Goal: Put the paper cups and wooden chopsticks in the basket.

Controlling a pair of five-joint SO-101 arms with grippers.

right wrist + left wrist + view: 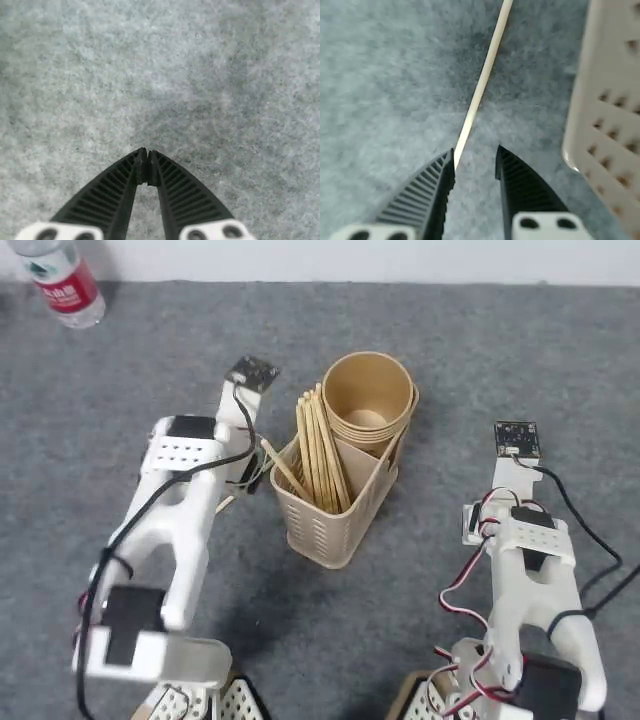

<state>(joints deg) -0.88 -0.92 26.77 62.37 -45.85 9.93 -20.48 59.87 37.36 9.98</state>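
Almost done, by my reading: my left gripper [475,149] hangs with jaws apart, one tip touching a stray chopstick [481,89] that lies on the carpet beside the basket [335,525], where the paper cups [368,395] already stand. Next I must clamp it, lift and tip it in. My right gripper [147,167] is pinched together over the carpet [160,65].

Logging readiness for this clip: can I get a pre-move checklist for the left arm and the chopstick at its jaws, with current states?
1. Jaws of the left gripper open: ok.
2. The chopstick centred between the jaws: not ok, it sits at one jaw's tip.
3. The basket wall apart from the left gripper: ok.
4. The paper cups stacked inside the basket: ok.
5. The right gripper shut, empty, over carpet: ok.
6. Chopstick's far end inside the basket: not ok.
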